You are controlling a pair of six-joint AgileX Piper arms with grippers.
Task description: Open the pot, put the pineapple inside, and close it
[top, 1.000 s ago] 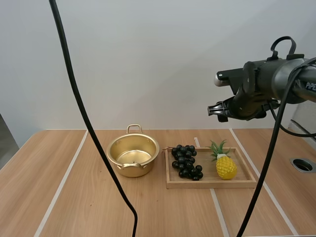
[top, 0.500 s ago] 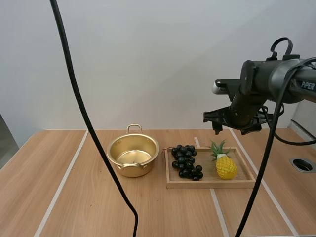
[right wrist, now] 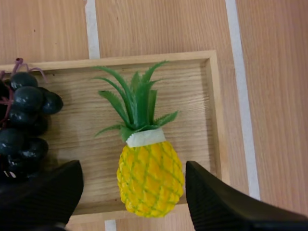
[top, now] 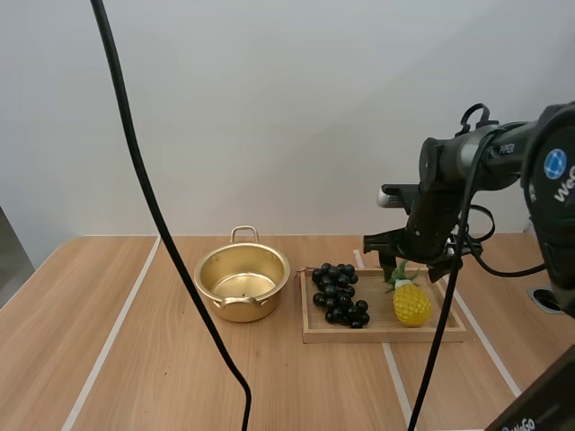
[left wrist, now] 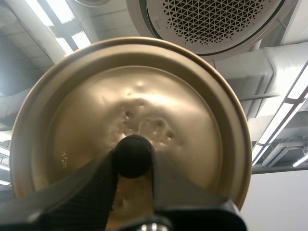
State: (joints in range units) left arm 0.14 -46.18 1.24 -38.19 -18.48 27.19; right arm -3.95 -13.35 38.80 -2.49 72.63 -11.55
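Pineapple [right wrist: 150,178] lies on its side in the right-hand end of the wooden tray [right wrist: 214,110], yellow body toward the tray's near rim and green crown pointing toward the far rim. Its long axis therefore runs front to back. The bunch of grapes [right wrist: 24,125] lies beside it in the tray's other end, apart from it with bare wood between.

Right gripper [top: 413,268] hangs directly over the fruit, fingers spread wide, one on each side of the body. The line between the fingers crosses the long axis squarely, so closing them would pinch the body across its narrow width, which looks like the better hold. As far as I can judge, neither finger touches the fruit yet, and the move ahead is mostly straight down. The finger on the grape side has less room, and I would watch that it does not catch the grapes.

Pot [top: 269,301] stands open on the table [top: 135,359] just to the left of the tray, so the carry is short and sideways. The right arm is plainly the nearer one. Left gripper [left wrist: 133,159] is clamped on the black knob [left wrist: 132,155] of the lid [left wrist: 192,120], holding it up off the pot.
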